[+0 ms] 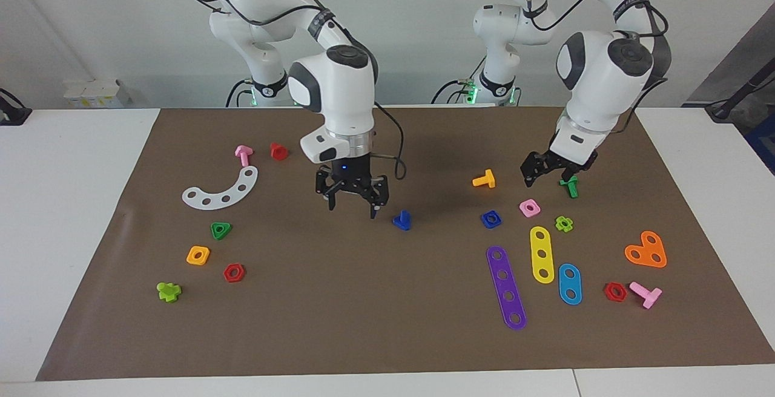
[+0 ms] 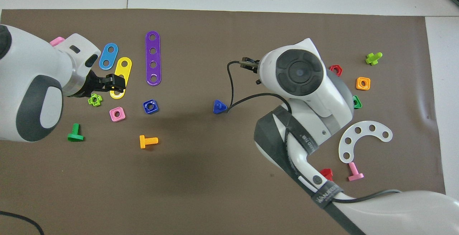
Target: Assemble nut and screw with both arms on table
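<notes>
The right gripper (image 1: 351, 202) hangs with jaws spread and empty, well above the mat beside the screw (image 1: 401, 220), which sits head-down on bare brown paper mid-table. The left gripper (image 1: 548, 171), jaws also spread, hovers over the pink nut (image 1: 530, 207); the nut (image 1: 491, 219) lies nearby, untouched.

One camera sits high across the tabletop (image 1: 79, 215), facing both arms' bases and taking in the whole brown mat (image 1: 375, 312) from some way off. The other hangs above the robots' own end, looking forward and steeply down, seemingly a little closer. Both share the mat and its scattered parts, seen half a turn apart.
</notes>
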Robot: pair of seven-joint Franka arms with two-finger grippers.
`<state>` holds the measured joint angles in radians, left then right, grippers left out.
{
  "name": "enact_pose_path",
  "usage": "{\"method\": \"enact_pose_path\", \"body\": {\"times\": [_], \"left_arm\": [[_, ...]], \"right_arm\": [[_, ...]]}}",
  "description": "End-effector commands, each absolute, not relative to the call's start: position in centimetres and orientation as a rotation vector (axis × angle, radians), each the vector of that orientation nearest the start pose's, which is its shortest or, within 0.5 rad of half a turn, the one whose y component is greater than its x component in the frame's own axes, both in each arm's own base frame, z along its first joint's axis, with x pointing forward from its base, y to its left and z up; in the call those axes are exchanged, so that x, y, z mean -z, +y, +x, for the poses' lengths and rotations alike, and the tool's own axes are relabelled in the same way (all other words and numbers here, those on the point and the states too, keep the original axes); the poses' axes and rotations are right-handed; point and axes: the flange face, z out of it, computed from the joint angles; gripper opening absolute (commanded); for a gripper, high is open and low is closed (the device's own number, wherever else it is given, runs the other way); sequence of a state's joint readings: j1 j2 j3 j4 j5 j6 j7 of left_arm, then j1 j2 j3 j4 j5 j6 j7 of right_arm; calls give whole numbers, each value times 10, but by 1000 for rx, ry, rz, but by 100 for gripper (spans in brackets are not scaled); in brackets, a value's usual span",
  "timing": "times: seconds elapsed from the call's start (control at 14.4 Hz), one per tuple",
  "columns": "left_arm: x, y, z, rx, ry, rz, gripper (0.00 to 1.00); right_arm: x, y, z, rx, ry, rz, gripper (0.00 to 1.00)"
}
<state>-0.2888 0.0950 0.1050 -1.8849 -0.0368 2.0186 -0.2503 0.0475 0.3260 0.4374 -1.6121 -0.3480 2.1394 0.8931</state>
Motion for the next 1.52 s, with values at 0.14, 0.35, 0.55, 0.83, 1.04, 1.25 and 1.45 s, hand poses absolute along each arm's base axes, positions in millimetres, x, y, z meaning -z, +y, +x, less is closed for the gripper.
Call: {"method": "enact_pose_path", "body": {"times": [0.14,0.35,0.55,0.83,1.04,1.25,1.45], "left_arm": [[-405,-143,568,71,-302,-3161,95],[-362,-161,569,53,-428,-3135,93],[-316,-170,567,57,-553,-3107,91],[-305,-177,564,50,-565,-3101,87],[-304,-179,564,54,-558,-3103,82],[-295,-179,557,29,-550,-3096,76],[-295,-180,557,31,-548,-3097,72]], "right_arm": [[-534,132,617,279,349,-3127,100],[-565,63,601,211,396,-3166,100],[-588,-3,582,124,340,-3146,100],[-608,-36,551,-2,284,-3144,100],[-624,-34,544,20,282,-3144,100],[-622,-23,544,25,255,-3144,100],[-625,-16,538,-64,235,-3146,100]]}}
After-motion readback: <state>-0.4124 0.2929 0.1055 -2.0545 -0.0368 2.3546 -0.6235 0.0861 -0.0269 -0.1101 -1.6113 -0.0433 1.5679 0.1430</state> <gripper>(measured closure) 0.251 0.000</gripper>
